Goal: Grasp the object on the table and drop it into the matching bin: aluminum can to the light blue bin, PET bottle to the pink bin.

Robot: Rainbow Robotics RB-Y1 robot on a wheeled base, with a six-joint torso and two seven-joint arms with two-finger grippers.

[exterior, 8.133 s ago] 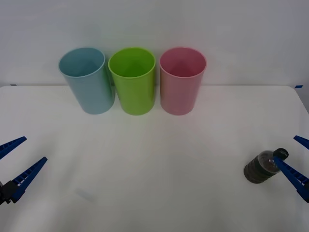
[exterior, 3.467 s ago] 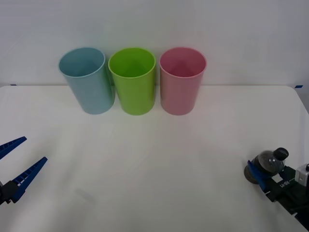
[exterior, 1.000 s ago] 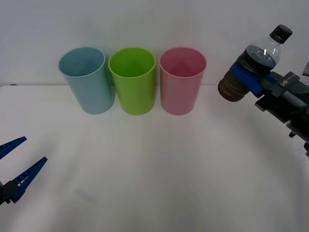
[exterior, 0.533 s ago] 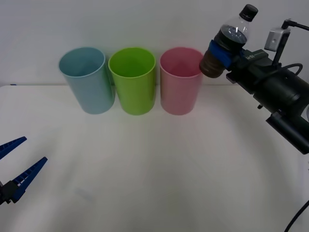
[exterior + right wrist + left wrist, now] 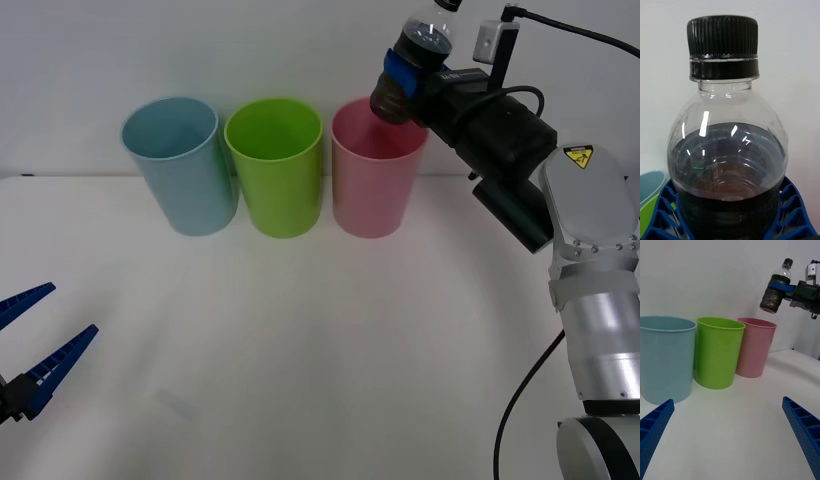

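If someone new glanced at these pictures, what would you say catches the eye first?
Probably the right pincer, raised high and clamping the PET bottle just above the pink bin's rim. Next come the three cups in a row at the table's far edge: the light blue bin, a lime green cup, then pink. The left pincer waits open, low and near.

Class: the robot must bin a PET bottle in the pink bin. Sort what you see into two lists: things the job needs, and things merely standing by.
Needed: PET bottle, held by the right gripper above the pink bin.

Standing by: light blue bin, green cup, left gripper, open and idle over the table.
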